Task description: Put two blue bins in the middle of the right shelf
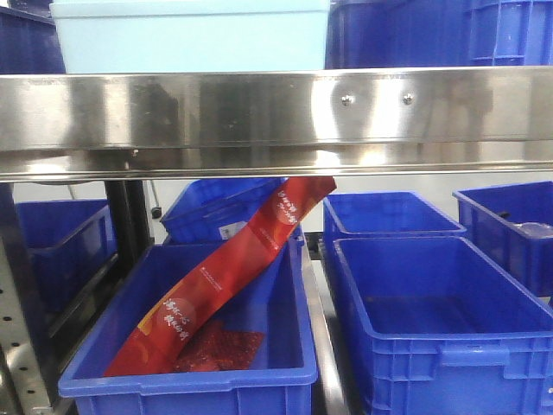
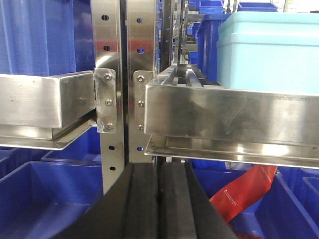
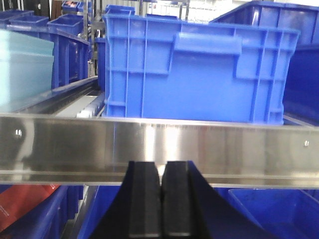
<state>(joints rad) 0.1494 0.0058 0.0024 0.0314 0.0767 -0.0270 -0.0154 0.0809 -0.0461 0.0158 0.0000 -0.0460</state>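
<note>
Both tools, left tool [image 2: 158, 199] and right tool [image 3: 161, 199], look pinched shut and empty, probably just lining up on the blue bin [image 3: 199, 69] above the shelf rail [image 3: 159, 144].

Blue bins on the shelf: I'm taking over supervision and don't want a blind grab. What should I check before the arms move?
1. Left gripper empty, jaws together: ok.
2. Right gripper empty, jaws together: ok.
3. Jaws opened for a grasp: not ok.
4. Ribbed blue plastic bin upright behind the steel shelf rail: ok.
5. Long red printed packet leaning out of the lower blue bin: not ok.
6. Destination shelf free: cannot tell.
</note>
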